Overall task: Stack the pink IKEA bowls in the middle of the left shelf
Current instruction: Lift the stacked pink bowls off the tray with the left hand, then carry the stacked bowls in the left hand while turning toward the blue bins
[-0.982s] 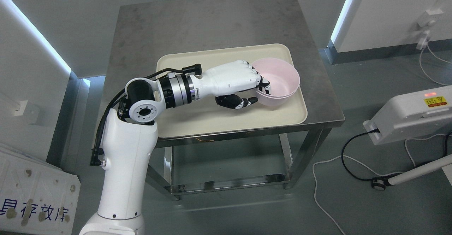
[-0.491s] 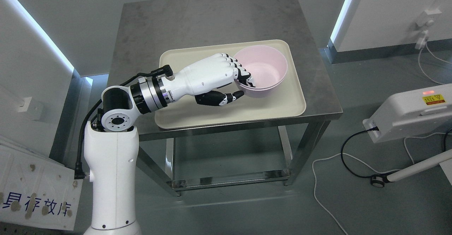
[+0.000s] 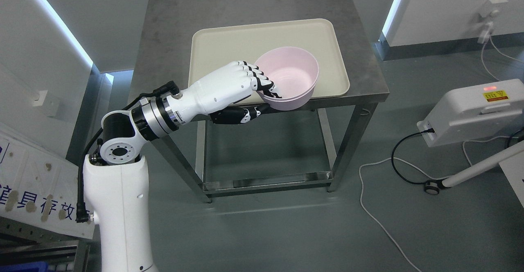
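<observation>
A pink bowl (image 3: 291,75) hangs in the air over the front edge of the cream tray (image 3: 245,43), clear of it. My left hand (image 3: 262,96) is shut on the bowl's left rim: the fingers (image 3: 264,84) hook over the rim into the bowl, and the dark thumb (image 3: 245,114) presses from below and outside. The white left arm comes up from the lower left. Looking into the bowl, I find nothing in it. A metal shelf with a blue bin shows at the lower left, and my right arm is out of the picture.
The tray lies on a steel table (image 3: 172,39) with open legs and a low crossbar (image 3: 266,182). A white machine (image 3: 470,114) with cables (image 3: 380,206) on the floor stands to the right. A white signboard (image 3: 32,190) leans at the lower left.
The left hand has lifted the bowl off the tray and drawn it toward me and leftward. The whole picture has shifted too, so the camera has moved back from the table.
</observation>
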